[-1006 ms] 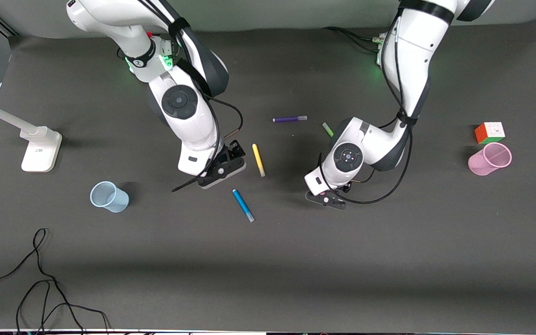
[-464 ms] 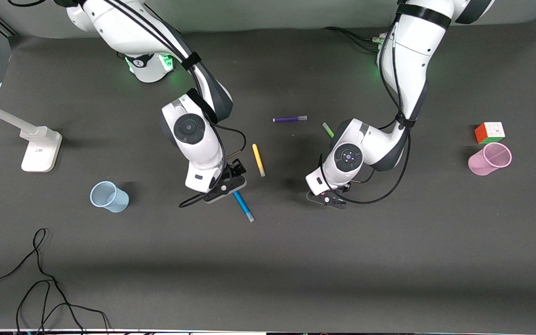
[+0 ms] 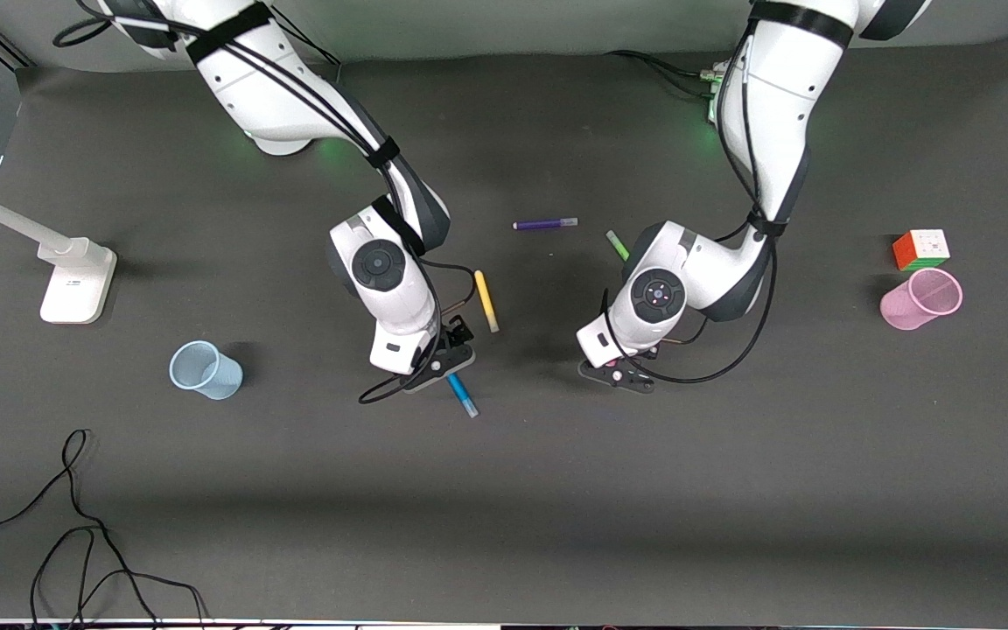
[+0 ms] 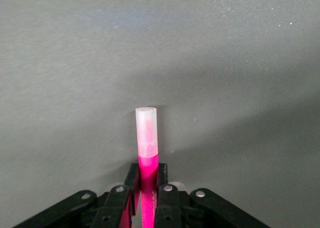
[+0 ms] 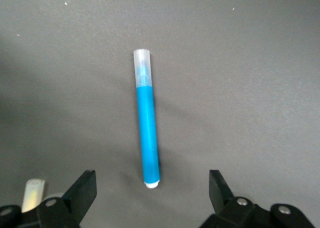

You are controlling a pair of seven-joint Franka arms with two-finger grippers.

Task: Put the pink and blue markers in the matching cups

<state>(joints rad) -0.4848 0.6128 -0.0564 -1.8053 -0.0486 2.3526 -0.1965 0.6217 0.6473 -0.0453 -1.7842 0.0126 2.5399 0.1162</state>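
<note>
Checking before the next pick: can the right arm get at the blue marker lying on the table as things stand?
Probably yes. The right gripper hangs directly over the blue marker with its jaws open wide to either side of it. The marker lies flat on bare table, nothing touching it or covering it.

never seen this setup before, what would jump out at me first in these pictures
The left gripper, low over the middle of the table, is shut on the pink marker. The right gripper hangs open over the blue marker, which lies flat. The blue cup and pink cup stand toward either end of the table.
</note>
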